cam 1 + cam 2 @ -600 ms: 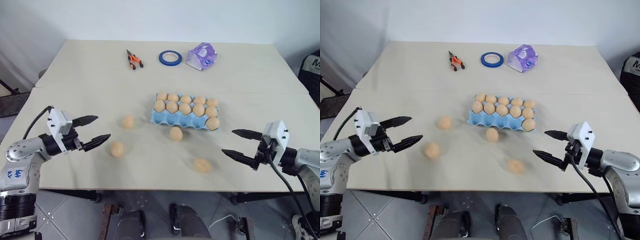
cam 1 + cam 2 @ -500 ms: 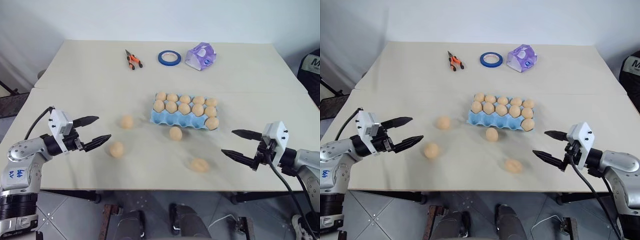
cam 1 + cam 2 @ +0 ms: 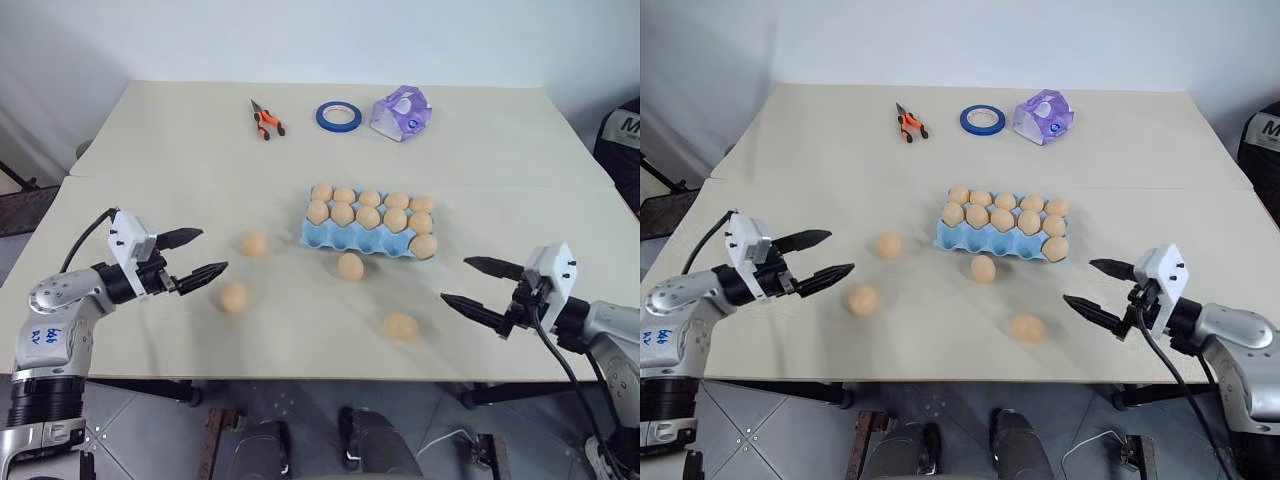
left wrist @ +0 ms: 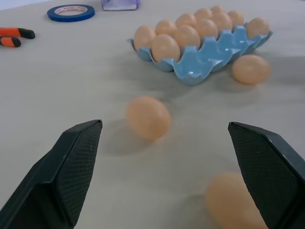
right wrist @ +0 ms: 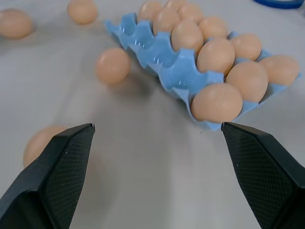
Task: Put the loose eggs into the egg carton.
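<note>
Blue carton (image 3: 368, 238) sits mid-table on the beige table (image 3: 180, 160), holding eleven eggs: back row and middle row full, front row with one egg at its right end, other front cups bare. Four loose eggs lie on the table in front of and left of it: one egg (image 3: 351, 266) just beside the carton's front edge, one (image 3: 402, 326) nearer the front edge of the table toward the right side, one (image 3: 255, 242) left of the carton, one (image 3: 234, 297) further forward-left.

Left gripper (image 3: 198, 256) hovers over the table's left front, fingers spread wide, nothing between them, pointing toward the two left eggs; nearest egg is close to its tips but apart. Right gripper (image 3: 475, 284) hovers at the right front, fingers also spread wide, empty, aimed toward the carton and the front egg, well apart from both.

Far side of table: orange-handled pliers (image 3: 266, 120), blue tape roll (image 3: 340, 115), purple-and-white packet (image 3: 403, 111), all in a line, well apart from the carton.
</note>
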Action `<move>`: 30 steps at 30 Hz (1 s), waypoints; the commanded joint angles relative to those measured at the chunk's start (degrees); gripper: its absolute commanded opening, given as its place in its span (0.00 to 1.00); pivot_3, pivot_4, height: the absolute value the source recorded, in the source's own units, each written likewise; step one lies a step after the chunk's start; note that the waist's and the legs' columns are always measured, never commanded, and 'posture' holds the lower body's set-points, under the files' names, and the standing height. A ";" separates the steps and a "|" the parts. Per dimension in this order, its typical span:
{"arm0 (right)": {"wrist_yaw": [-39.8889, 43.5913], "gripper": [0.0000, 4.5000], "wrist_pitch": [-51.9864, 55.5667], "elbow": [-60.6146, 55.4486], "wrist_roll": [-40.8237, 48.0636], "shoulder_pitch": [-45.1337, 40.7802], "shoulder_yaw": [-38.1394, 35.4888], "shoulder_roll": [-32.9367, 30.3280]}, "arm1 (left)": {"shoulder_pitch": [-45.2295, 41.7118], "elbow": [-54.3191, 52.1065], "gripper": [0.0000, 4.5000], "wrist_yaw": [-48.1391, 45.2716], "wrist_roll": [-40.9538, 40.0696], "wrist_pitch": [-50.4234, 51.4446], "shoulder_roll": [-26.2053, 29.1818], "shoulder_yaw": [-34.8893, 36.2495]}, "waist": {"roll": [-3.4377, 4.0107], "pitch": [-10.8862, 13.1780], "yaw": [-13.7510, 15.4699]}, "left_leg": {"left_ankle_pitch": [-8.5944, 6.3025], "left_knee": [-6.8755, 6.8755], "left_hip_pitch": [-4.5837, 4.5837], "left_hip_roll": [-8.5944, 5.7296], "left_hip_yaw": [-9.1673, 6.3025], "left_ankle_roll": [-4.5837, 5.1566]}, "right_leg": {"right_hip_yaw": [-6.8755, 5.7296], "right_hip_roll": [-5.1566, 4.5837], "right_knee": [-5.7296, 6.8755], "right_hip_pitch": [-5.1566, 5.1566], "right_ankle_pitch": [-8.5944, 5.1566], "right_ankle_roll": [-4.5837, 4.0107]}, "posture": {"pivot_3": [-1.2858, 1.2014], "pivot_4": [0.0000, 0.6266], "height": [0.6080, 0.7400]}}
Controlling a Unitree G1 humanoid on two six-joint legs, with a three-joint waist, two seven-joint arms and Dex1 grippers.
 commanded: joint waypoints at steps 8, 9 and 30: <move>-9.64 0.99 6.33 -23.54 6.86 20.11 -6.34 5.09 | 1.39 -0.68 1.00 -8.48 -4.72 -6.41 -1.24 2.01 | 0.00 0.00 0.44 | 0.02 -0.12 -0.08 0.03 -0.15 0.00 | -0.15 0.01 -0.11 0.00 -0.02 0.00 | 0.52 0.24 1.00; -10.75 0.99 6.79 -25.28 6.97 21.72 -6.52 5.53 | 1.25 -0.50 1.00 -9.44 -4.80 -6.55 -1.28 1.41 | 0.00 0.00 0.39 | 0.01 -0.10 -0.07 0.03 -0.15 0.01 | -0.14 0.01 -0.14 0.03 -0.02 0.00 | 0.52 0.24 1.00; -20.41 0.99 15.48 -29.66 -2.40 15.70 12.52 3.89 | -1.32 3.52 1.00 -19.92 -3.78 -13.96 -3.84 -2.92 | -0.09 -0.06 0.12 | 0.17 0.00 -0.06 0.04 0.09 0.19 | -0.03 0.00 -0.25 0.06 0.13 -0.01 | 0.52 0.24 1.00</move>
